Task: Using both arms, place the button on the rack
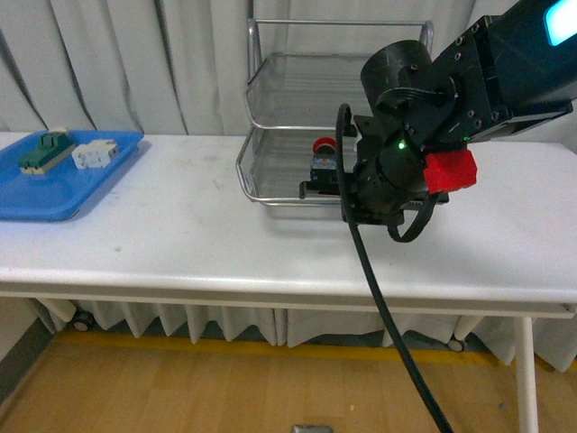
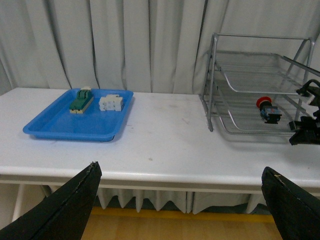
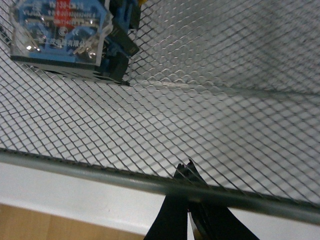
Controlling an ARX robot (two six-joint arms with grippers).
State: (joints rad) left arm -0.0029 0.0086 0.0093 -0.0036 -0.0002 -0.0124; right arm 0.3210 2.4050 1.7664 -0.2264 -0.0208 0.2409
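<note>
The button, red cap on a black and blue body, lies on the lowest mesh tier of the silver rack. From the left wrist the button shows inside the rack. My right arm reaches to the rack's front edge. My right gripper is shut, empty, its tips just under the tier's front rail; the button rests apart from it on the mesh. My left gripper is open and level in front of the table's near edge, holding nothing, well away from the rack.
A blue tray at the table's left end holds a green-topped block and a white block. White table stretches between tray and rack. Grey curtains hang behind. The right arm's cable droops past the front edge.
</note>
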